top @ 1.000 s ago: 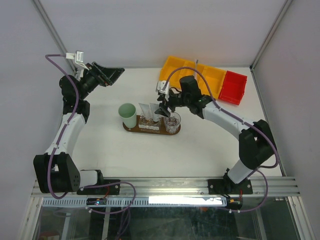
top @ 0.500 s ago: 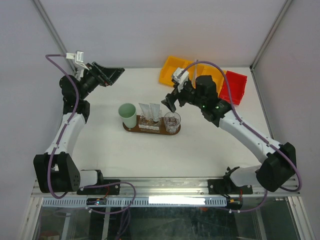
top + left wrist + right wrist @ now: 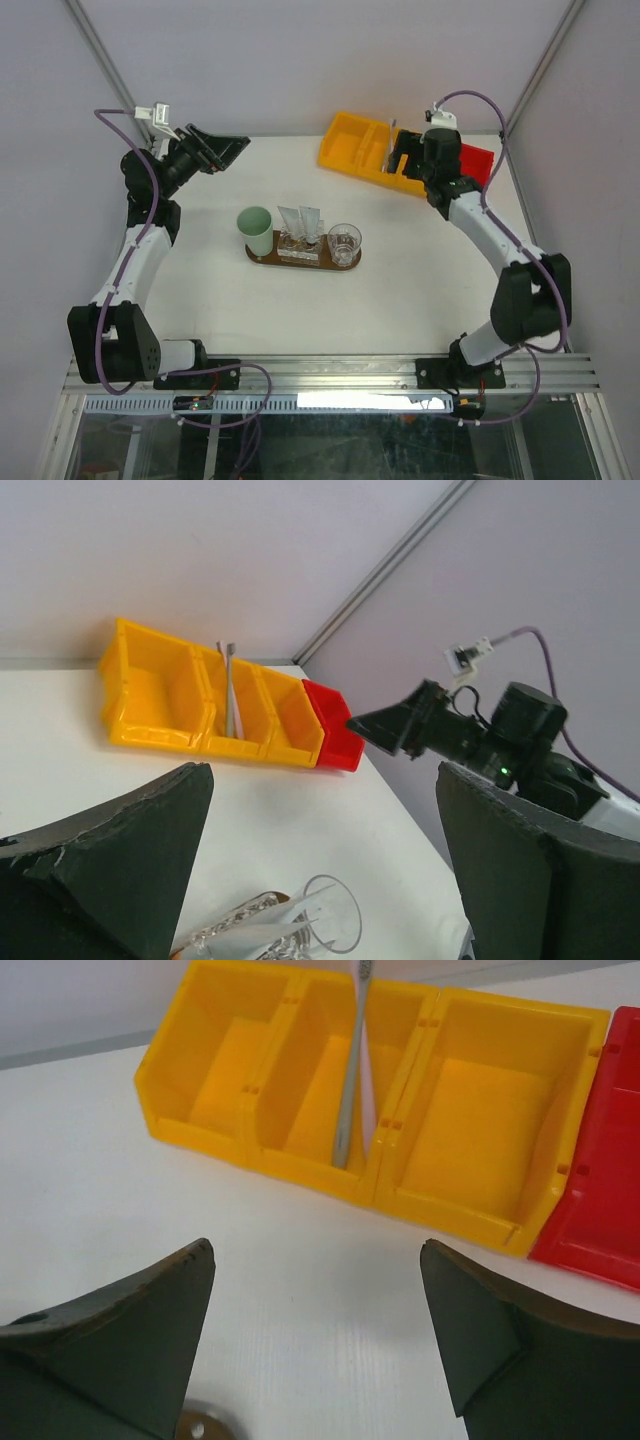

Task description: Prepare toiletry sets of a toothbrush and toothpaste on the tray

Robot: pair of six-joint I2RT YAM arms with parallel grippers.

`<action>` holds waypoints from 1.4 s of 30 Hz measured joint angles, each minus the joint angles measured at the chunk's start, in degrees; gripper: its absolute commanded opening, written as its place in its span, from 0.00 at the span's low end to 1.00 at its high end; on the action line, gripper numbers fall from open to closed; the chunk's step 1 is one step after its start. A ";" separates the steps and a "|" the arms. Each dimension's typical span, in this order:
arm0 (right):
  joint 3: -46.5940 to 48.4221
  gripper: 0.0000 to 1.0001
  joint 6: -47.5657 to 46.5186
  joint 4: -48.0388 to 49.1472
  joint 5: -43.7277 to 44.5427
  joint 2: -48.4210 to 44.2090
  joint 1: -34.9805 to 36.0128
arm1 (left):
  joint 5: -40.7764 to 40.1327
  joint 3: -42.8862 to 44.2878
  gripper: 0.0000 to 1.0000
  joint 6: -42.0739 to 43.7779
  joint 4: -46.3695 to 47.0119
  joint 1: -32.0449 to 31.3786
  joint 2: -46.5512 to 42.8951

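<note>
Wide open, holding nothing: left gripper (image 3: 322,780), raised near far-left corner of surface (image 3: 200,300). Also wide open, holding nothing: right gripper (image 3: 315,1255), hovering by yellow divided bin (image 3: 300,1165) at far-right edge. In bin's middle compartment: toothbrush (image 3: 350,1070), upright, leaning on divider. Touching bin's right side: red bin (image 3: 590,1220). Mid-surface: tray (image 3: 300,263), carrying two clear glasses (image 3: 290,241) with white tubes (image 3: 290,218), plus third clear glass (image 3: 344,243) at right end. At tray's left end: mint-green cup (image 3: 256,228); on or beside, cannot tell.
</note>
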 measured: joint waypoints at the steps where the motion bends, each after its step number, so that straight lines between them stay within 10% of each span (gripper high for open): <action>1: 1.62 0.83 0.70 -0.13 0.63 2.45 -0.24 | 0.00 0.00 0.99 0.02 -0.04 0.00 0.09; 16: 44.52 0.48 5.29 -8.90 6.43 44.19 -1.33 | -0.20 0.00 0.99 0.17 -0.46 0.63 0.74; 42: 52.68 0.32 5.25 -13.66 14.21 56.52 0.44 | -0.17 0.00 0.99 -0.24 -0.35 0.70 0.85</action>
